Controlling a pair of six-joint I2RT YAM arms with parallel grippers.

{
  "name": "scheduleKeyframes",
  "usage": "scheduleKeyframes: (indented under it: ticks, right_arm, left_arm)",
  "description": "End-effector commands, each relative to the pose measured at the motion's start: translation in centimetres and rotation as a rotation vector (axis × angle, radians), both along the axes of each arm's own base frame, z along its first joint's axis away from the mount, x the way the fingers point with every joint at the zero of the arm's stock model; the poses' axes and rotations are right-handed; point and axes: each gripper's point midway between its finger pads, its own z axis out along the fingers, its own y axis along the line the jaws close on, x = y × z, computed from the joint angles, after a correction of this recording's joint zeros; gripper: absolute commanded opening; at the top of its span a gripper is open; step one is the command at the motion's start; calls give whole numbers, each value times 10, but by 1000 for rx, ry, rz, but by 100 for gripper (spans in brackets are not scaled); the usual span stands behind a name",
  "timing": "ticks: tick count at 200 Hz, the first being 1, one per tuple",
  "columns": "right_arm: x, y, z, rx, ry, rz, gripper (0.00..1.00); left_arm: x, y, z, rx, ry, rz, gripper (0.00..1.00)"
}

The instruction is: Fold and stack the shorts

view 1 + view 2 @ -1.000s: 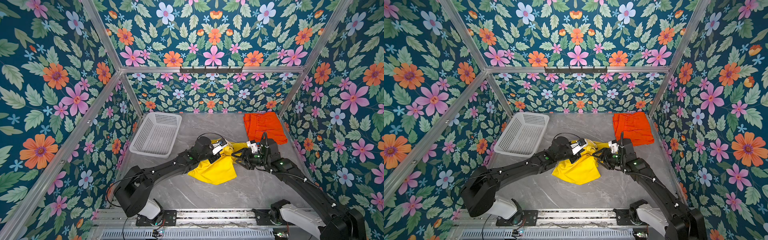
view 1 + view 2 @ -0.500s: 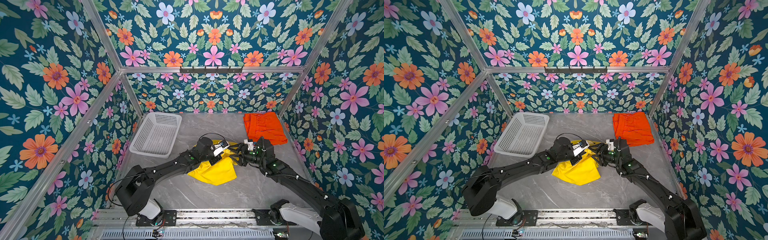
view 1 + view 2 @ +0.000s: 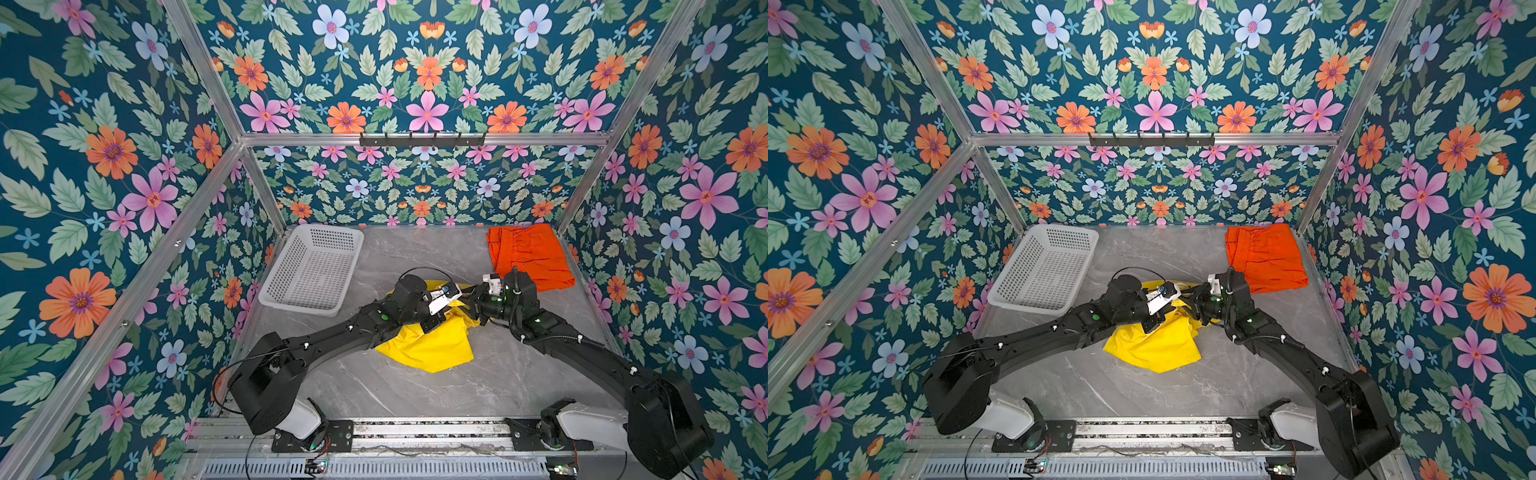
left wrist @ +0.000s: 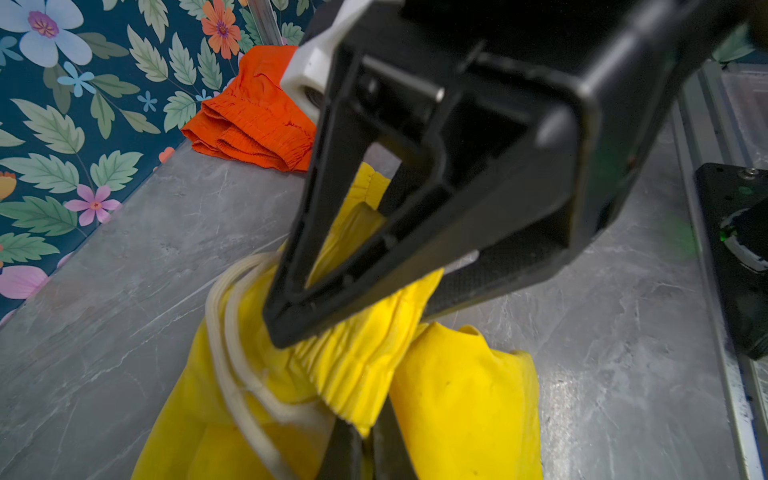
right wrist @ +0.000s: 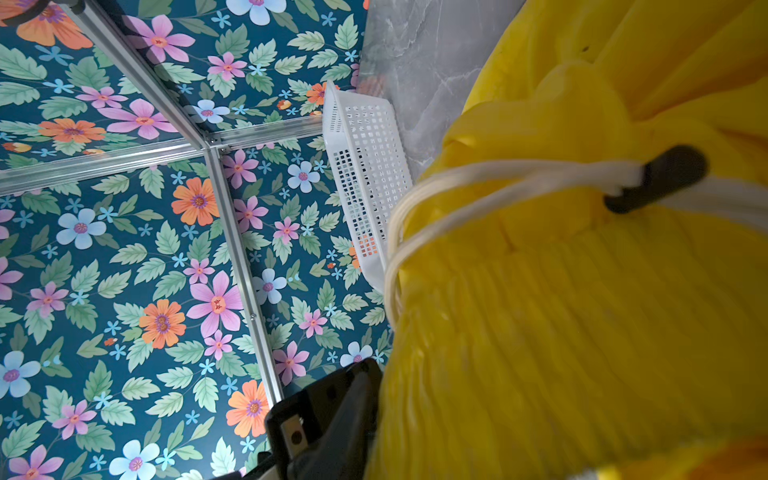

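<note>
The yellow shorts sit at the middle of the frame in both top views, bunched and partly lifted: the gathered waistband is held up between the two arms while the legs trail in a crumpled heap on the counter below. The pale drawstring loops loosely round the waistband. The left end effector is closed narrow, pinching yellow fabric at the lower edge of the left wrist view. The right end effector has its tips still apart, closing on the gathered waistband just above. The orange shorts lie well apart at the upper right of the counter, flat and apparently already folded. The white basket stands empty at the upper left.

By my reading, about half is done. The yellow pair has yet to be spread out, folded and set on the orange pair.
</note>
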Motion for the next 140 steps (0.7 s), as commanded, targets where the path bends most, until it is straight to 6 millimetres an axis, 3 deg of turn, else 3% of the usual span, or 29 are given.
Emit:
scheduleKeyframes:
  ticks: [1,23,59,78,114,140]
  right_arm:
    - [10,-7,22,-71,-121,-4,10]
    - [15,-8,68,-149,-271,43,4]
    - [25,-1,153,-238,-540,129,2]
    - [33,1,182,-285,-624,142,2]
    - [46,-4,235,-333,-757,89,2]
    - [49,-12,276,-364,-866,15,1]
  left_arm:
    - [6,9,14,-26,-6,63,30]
    - [16,32,26,-51,6,157,52]
    - [31,81,36,-144,65,334,62]
    - [32,101,40,-226,117,385,65]
    - [24,114,47,-311,141,423,65]
    - [11,105,46,-315,165,344,64]
